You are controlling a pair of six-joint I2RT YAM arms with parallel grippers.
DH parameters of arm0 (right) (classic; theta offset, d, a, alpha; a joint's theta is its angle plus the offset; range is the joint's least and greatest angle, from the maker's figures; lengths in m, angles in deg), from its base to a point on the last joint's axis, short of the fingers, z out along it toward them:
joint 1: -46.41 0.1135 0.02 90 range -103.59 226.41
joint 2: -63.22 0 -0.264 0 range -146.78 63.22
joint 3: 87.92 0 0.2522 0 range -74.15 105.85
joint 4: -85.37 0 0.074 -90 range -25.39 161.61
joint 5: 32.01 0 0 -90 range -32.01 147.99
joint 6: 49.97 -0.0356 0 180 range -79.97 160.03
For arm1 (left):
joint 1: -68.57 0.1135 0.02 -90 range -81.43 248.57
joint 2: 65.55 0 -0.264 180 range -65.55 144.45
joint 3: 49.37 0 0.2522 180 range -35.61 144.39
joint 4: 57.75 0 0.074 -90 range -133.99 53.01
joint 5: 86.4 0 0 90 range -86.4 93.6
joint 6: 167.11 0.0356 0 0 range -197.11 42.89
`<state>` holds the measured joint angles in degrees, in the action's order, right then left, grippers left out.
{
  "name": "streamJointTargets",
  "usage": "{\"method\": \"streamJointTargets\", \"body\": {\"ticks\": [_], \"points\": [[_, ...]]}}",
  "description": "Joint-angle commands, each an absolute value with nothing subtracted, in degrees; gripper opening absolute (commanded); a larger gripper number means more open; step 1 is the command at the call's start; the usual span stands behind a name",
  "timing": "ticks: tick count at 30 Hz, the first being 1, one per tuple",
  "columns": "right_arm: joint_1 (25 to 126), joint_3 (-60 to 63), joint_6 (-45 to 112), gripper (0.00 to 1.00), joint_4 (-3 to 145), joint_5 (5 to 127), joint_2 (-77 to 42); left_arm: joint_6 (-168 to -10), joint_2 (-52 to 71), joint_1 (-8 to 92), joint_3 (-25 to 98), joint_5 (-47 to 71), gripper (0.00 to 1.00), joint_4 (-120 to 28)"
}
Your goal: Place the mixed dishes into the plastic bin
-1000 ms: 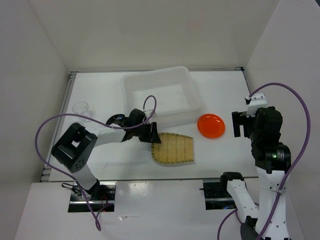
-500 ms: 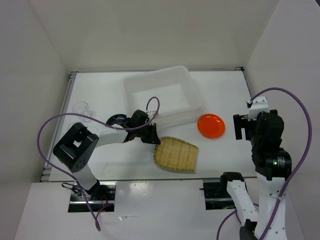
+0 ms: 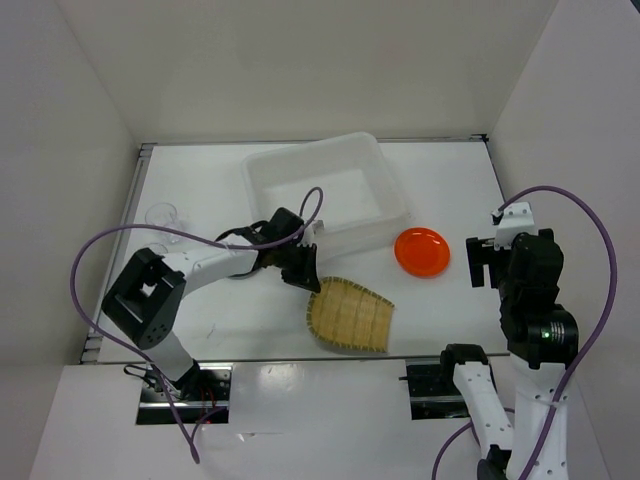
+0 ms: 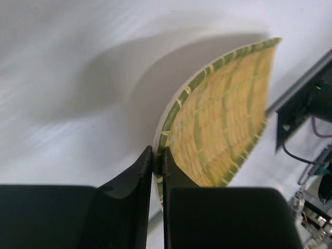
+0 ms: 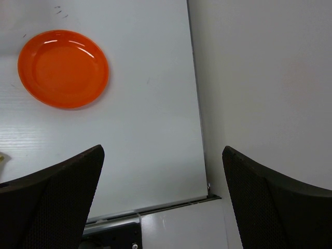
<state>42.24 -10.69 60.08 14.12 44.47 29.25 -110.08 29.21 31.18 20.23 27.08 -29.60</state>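
Tan woven bamboo tray [image 3: 350,318] lay flat a second ago. Now it's tilted, far-left end raised, with the rim clamped between my left gripper's [image 3: 306,276] fingers [image 4: 129,179]. That gripper has risen slightly, close to the translucent white rectangular plastic bin [image 3: 262,170]. The tray is just near of the bin and outside it. Its long axis runs roughly left to right, straight end toward the right. Small round orange plate [image 3: 421,251] hasn't moved and sits right of the bin. Right gripper [image 3: 483,262] has its fingers wide apart and empty, and has pulled back a touch.
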Motion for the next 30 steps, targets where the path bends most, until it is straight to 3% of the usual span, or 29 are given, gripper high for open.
{"method": "streamJointTargets", "body": {"ticks": [1,11,18,30], "points": [[41.92,-11.66,59.81,0.99,15.27,42.96,30.09,-108.22,24.80,30.69,27.40,31.11,0.00,-18.01],[41.92,-12.19,58.66,0.99,16.32,44.01,30.09,-113.93,22.16,34.37,49.43,35.76,0.00,-12.62],[41.92,-13.25,58.66,0.99,17.38,45.15,30.62,-120.33,28.66,39.47,67.81,37.26,0.00,-11.30],[41.92,-14.30,61.47,0.99,17.91,45.68,32.90,-128.34,37.88,52.91,69.78,32.69,0.00,-20.35]]}}
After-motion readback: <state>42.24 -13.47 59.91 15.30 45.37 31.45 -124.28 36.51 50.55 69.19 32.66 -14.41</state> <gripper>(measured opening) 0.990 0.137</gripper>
